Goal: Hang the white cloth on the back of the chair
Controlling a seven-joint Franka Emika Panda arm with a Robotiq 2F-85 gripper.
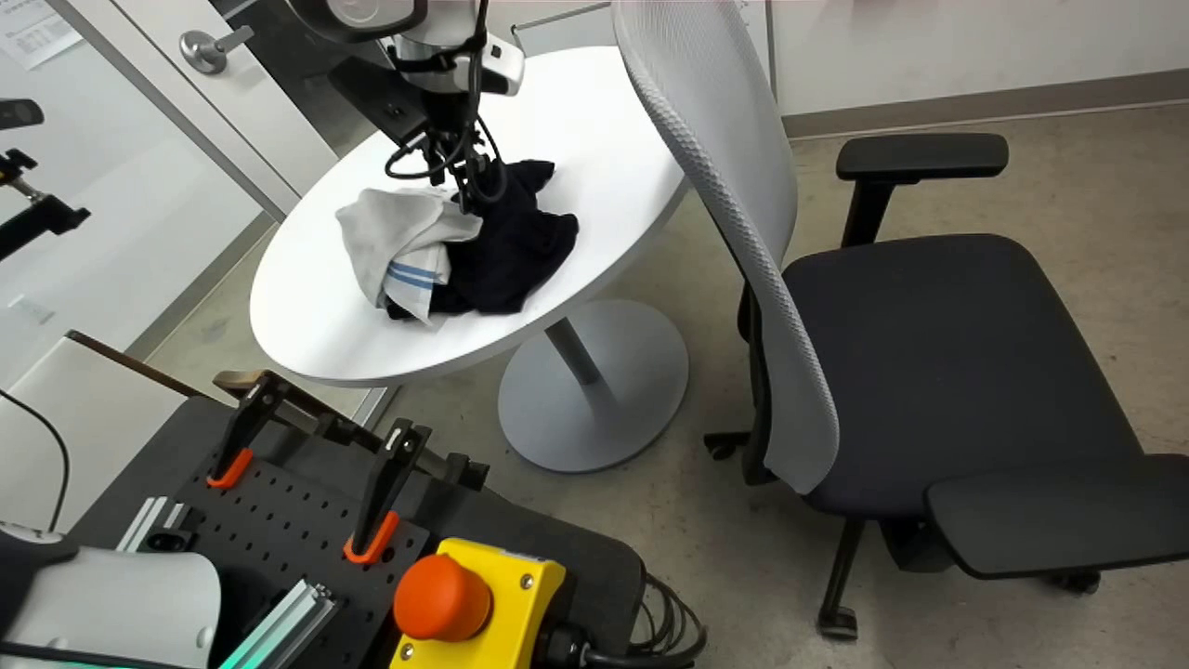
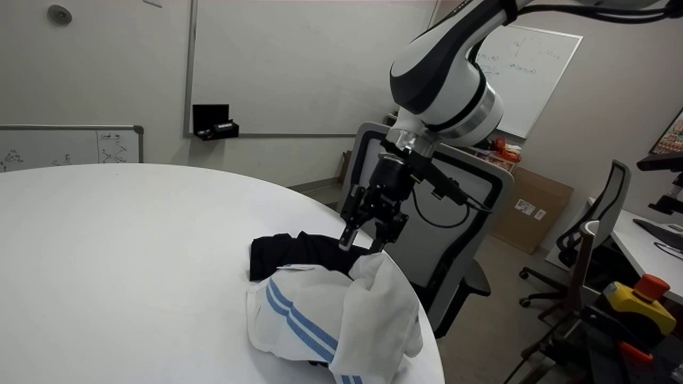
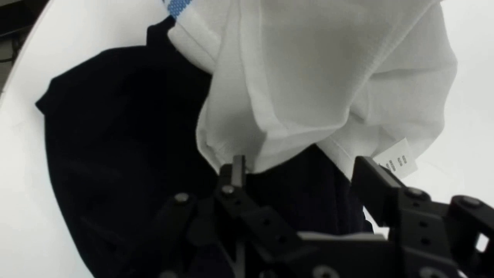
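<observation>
The white cloth [image 1: 395, 228] with blue stripes lies crumpled on the round white table, partly over a black cloth [image 1: 525, 251]. It also shows in the other views [image 2: 381, 320] [image 3: 308, 77], with a small label in the wrist view. My gripper [image 2: 363, 245] points down at the cloths, beside a raised fold of the white cloth. In the wrist view the jaws [image 3: 301, 166] are open with a wide gap. The left finger overlaps the edge of the white fold; contact cannot be told. The chair [image 1: 725, 139] stands beside the table, and its grey backrest [image 2: 416, 250] is bare.
The round table [image 1: 320, 316] has its edge close to the chair back. A black cart with clamps and a yellow box with a red button [image 1: 492, 595] stands near. A door [image 1: 232, 84] and whiteboards [image 2: 320, 64] are behind.
</observation>
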